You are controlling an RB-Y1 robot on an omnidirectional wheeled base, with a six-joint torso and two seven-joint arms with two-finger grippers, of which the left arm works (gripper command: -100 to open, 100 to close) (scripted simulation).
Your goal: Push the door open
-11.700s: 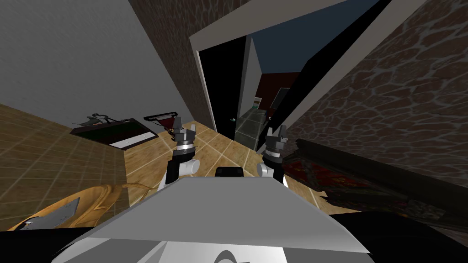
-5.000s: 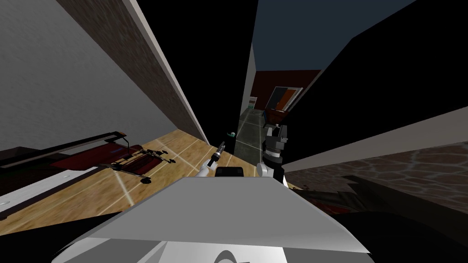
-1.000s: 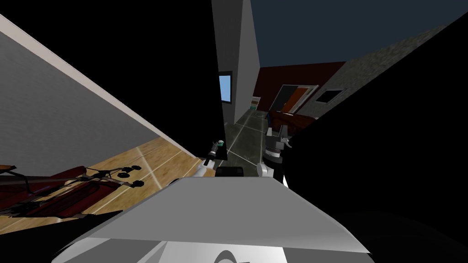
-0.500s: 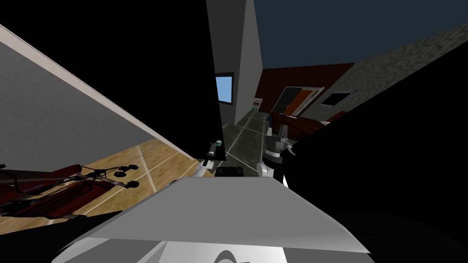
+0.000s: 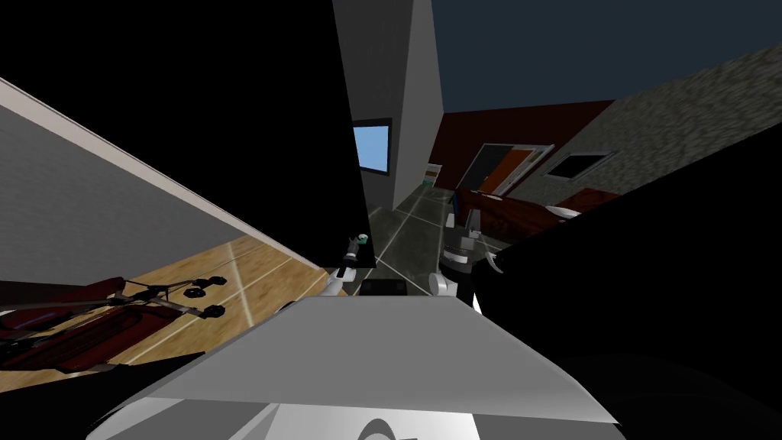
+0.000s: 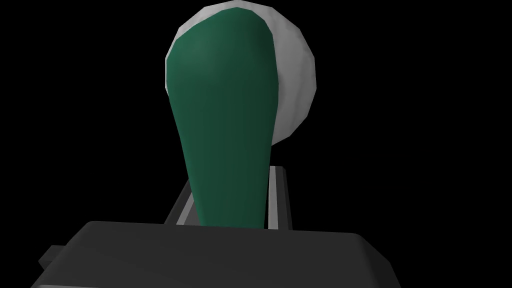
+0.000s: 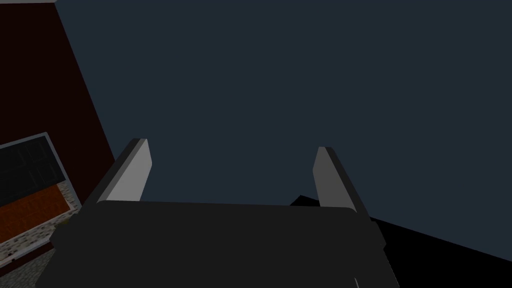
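Observation:
The door (image 5: 252,114) is a black slab at left of centre in the head view; its free edge ends by a small green lever handle (image 5: 362,239). My left gripper (image 5: 353,250) reaches up to that handle. In the left wrist view the green lever (image 6: 225,115) runs out from between my fingers (image 6: 278,200), which press its sides, in front of its round grey rose (image 6: 296,85); all around is black. My right gripper (image 5: 467,221) is raised to the right of the gap, open, with nothing between its fingers (image 7: 131,172).
Past the door's edge lie a dark tiled floor (image 5: 412,229), a grey wall corner (image 5: 401,92) and a blue window (image 5: 372,149). A black mass (image 5: 649,290) with a curved pale handle (image 5: 496,263) crowds my right arm. A dark red machine (image 5: 84,325) lies on the wooden floor (image 5: 237,271).
The door's edge has swung a little further left and more of the room beyond shows. My left gripper has stayed on the green handle; the right arm holds its pose.

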